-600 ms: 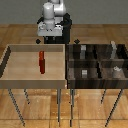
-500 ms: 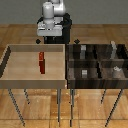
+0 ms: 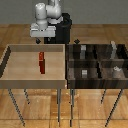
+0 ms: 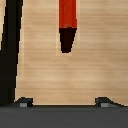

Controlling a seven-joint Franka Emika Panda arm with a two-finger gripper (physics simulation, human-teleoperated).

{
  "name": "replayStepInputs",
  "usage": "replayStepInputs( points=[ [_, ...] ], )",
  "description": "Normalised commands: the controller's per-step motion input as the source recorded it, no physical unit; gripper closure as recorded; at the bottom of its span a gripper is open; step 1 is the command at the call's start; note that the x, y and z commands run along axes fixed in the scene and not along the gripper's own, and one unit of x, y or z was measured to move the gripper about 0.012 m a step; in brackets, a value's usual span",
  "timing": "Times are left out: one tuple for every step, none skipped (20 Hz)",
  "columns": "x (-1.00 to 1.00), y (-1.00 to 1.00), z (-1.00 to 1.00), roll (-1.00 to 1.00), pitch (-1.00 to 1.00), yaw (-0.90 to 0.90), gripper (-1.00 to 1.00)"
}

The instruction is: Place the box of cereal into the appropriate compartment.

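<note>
The box of cereal [image 3: 42,63] is a small, tall red box with darker markings. It stands upright in the light tan tray [image 3: 15,75] on the exterior view's left. In the wrist view the box of cereal [image 4: 67,14] shows on the tan floor with a dark section at its lower end. My gripper [image 3: 43,40] hangs above the tray's back wall, higher than the box and apart from it. The gripper [image 4: 62,102] is open and empty, with its fingertips [image 4: 22,101] wide apart. The compartment [image 3: 111,56] with the tall slim pale grey block [image 3: 114,48] is the back section of the dark bin on the exterior view's right.
The dark four-part bin [image 3: 68,75] stands beside the tan tray, and their walls meet. Other sections hold small grey shapes [image 3: 84,73], [image 3: 116,70]. Both bins rest on thin metal legs. The black robot base [image 3: 62,30] is behind the bins.
</note>
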Motion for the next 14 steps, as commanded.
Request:
replayStepInputs(
  points=[
    [1.0,0.0,0.0,0.0,0.0,0.0,-1.0],
    [1.0,0.0,0.0,0.0,0.0,0.0,-1.0],
    [1.0,0.0,0.0,0.0,0.0,0.0,-1.0],
    [1.0,0.0,0.0,0.0,0.0,0.0,-1.0],
    [1.0,0.0,0.0,0.0,0.0,0.0,-1.0],
    [1.0,0.0,0.0,0.0,0.0,0.0,-1.0],
    [1.0,0.0,0.0,0.0,0.0,0.0,-1.0],
    [1.0,0.0,0.0,0.0,0.0,0.0,-1.0],
    [1.0,0.0,0.0,0.0,0.0,0.0,-1.0],
    [1.0,0.0,0.0,0.0,0.0,0.0,-1.0],
    [1.0,0.0,0.0,0.0,0.0,0.0,-1.0],
    [1.0,1.0,0.0,0.0,0.0,0.0,-1.0],
    [0.0,0.0,0.0,0.0,0.0,0.0,-1.0],
    [0.0,0.0,0.0,0.0,0.0,0.0,-1.0]
  ],
)
